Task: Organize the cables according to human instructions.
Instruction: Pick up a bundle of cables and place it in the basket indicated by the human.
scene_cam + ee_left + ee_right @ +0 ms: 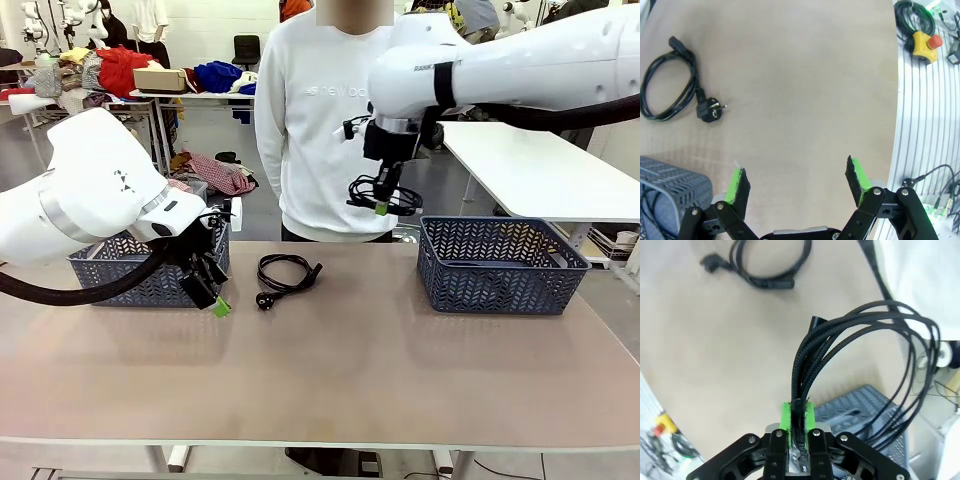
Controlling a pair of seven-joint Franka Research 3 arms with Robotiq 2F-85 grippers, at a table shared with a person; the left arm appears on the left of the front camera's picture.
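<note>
One coiled black cable (288, 272) with a round plug lies on the table at the far middle; it also shows as a cable (671, 87) in the left wrist view and a cable (771, 262) in the right wrist view. My right gripper (383, 206) hangs high above the table, left of the right basket, shut on a second coiled cable (385, 192), whose strands loop out from between the green pads as the held cable (865, 340). My left gripper (218, 303) is open and empty, low over the table beside the left basket, its fingers (739, 182) spread wide.
A blue basket (500, 265) stands at the right, another blue basket (135, 272) at the left behind my left arm. A person in a white sweater (320, 120) stands at the far side. The table's near half is bare.
</note>
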